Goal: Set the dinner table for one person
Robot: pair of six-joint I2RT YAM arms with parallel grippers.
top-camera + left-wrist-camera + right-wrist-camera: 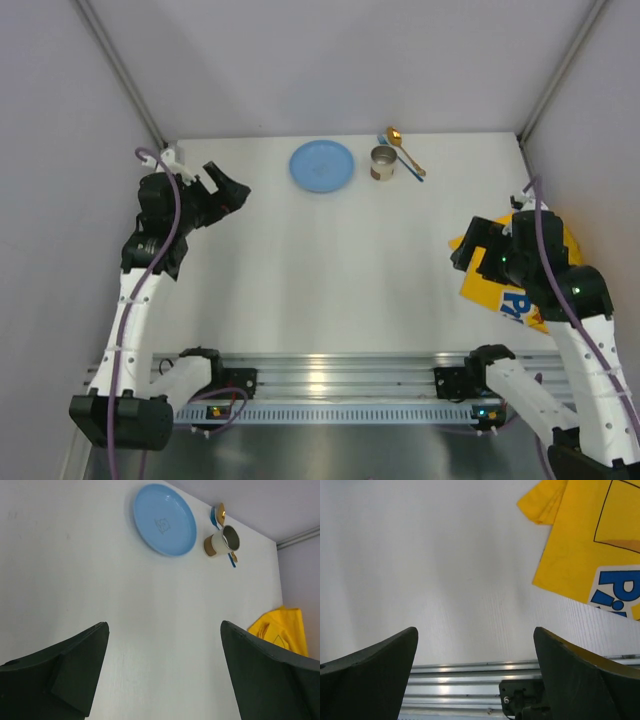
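The white dinner table has a blue plate at the back centre. Next to it stands a metal cup and a gold spoon with a blue utensil. A yellow printed placemat lies at the right edge, partly under my right arm. My left gripper is open and empty over the back left, above the table. My right gripper is open and empty next to the placemat. The plate, cup and placemat show in the left wrist view, and the placemat in the right wrist view.
A silver aluminium rail runs along the near edge, also visible in the right wrist view. Grey walls enclose the table at the back and both sides.
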